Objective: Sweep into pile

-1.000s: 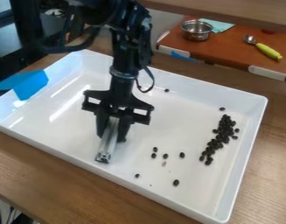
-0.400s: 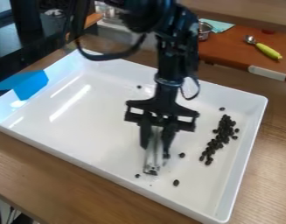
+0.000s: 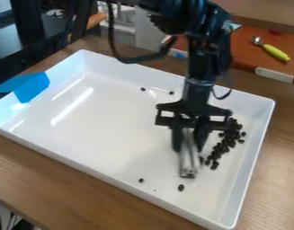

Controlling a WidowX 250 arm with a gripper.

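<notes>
Passage between blue object (image 3: 32, 88) and claw (image 3: 189, 150); beans (image 3: 232, 133) beyond.

I find no legible text, label, brand, number or sign on anything in my view.
</notes>
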